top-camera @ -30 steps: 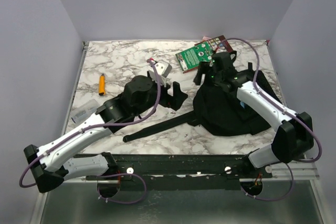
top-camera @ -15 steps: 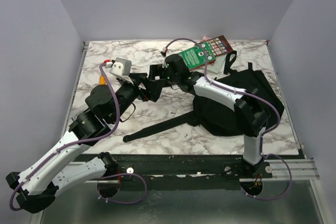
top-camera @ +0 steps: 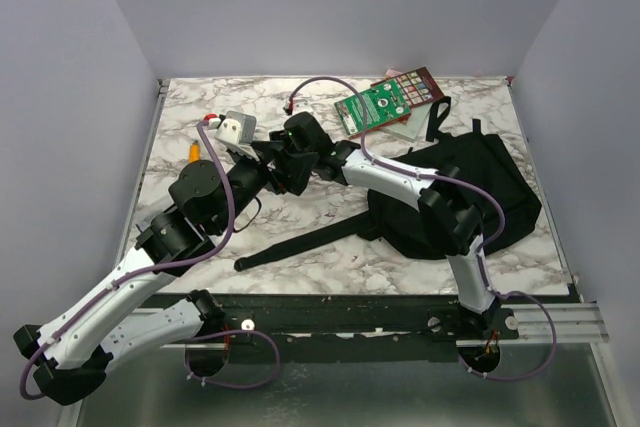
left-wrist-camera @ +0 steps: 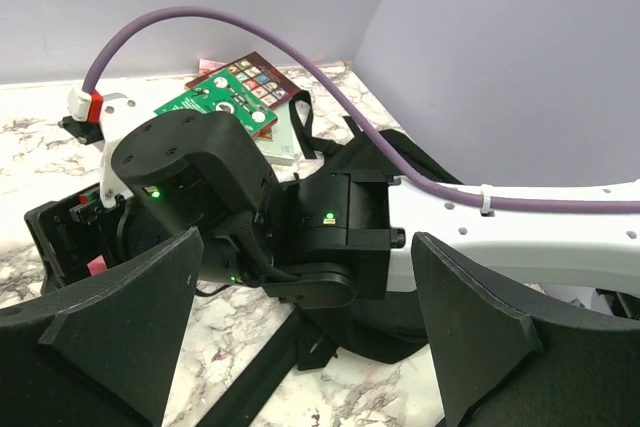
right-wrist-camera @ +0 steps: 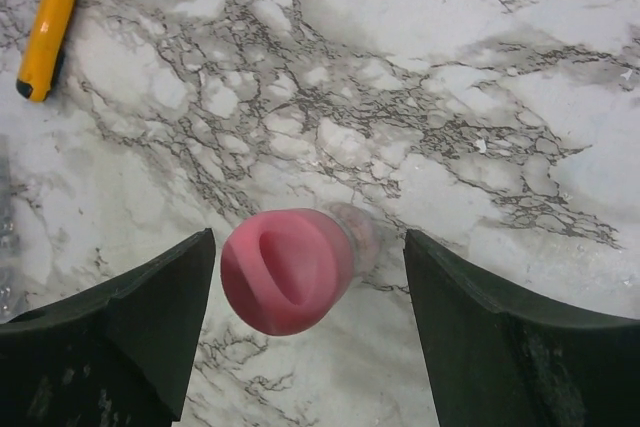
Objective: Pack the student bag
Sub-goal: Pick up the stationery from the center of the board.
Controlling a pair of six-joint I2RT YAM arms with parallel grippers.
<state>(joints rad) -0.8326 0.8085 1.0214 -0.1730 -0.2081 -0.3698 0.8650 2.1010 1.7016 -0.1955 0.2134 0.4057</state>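
My right pincer [right-wrist-camera: 308, 247] points at a slant down at the marble table [right-wrist-camera: 480, 97], fingers spread wide. A pink-capped clear bottle [right-wrist-camera: 285, 272] shows in the gap between them, bare marble on either side of it, so neither finger touches it. An orange marker [right-wrist-camera: 45, 22] lies off in the upper left corner of that view. My left pincer [left-wrist-camera: 305, 245] is spread wide too, pinching nothing, facing my right arm's wrist just ahead. The student bag [top-camera: 480, 192] lies slumped on the right half of the table, well to the right of both pincers, its long strap [top-camera: 300, 242] trailing left across the marble. A green-covered book [top-camera: 385, 102] rests just beyond the bag, near the far edge
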